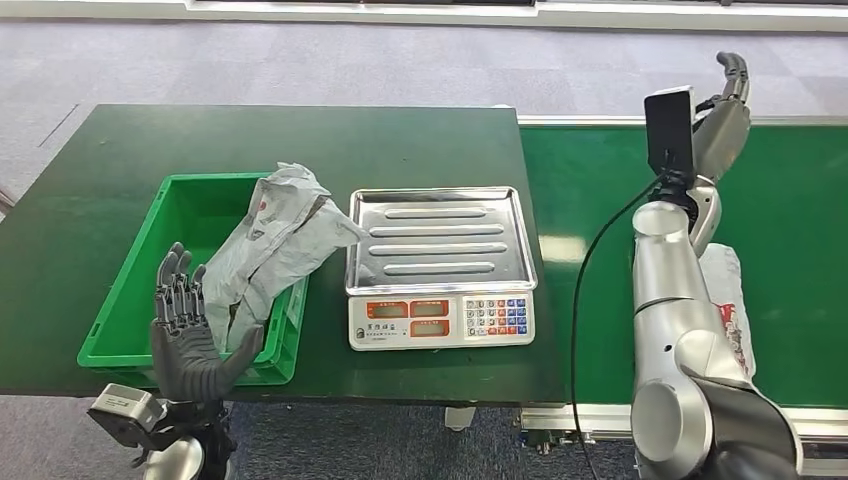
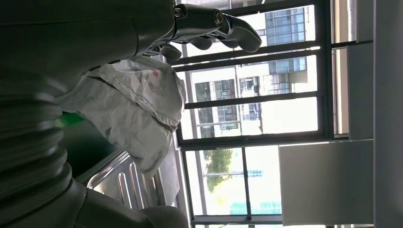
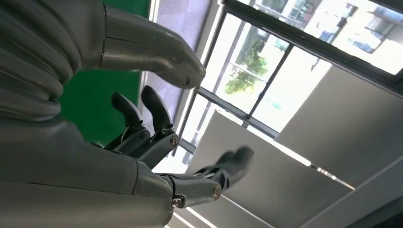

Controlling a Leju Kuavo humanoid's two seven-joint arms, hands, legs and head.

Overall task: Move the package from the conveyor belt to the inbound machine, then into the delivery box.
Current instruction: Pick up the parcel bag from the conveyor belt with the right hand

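Package, crumpled grey plastic mailer (image 1: 275, 245), lay draped over green plastic delivery box's (image 1: 130, 310) rim beside steel-trayed scale (image 1: 440, 265). Left hand (image 1: 185, 330) and right hand (image 1: 725, 110) hung released, empty. Judged step: final deposit; next, nudging package fully inside.

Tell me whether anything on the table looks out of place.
The grey package is not fully in the green box: it leans over the box's right wall, its top poking toward the scale. The left robot hand is open beside it.

head view high, looking down, wrist views close (facing windows)
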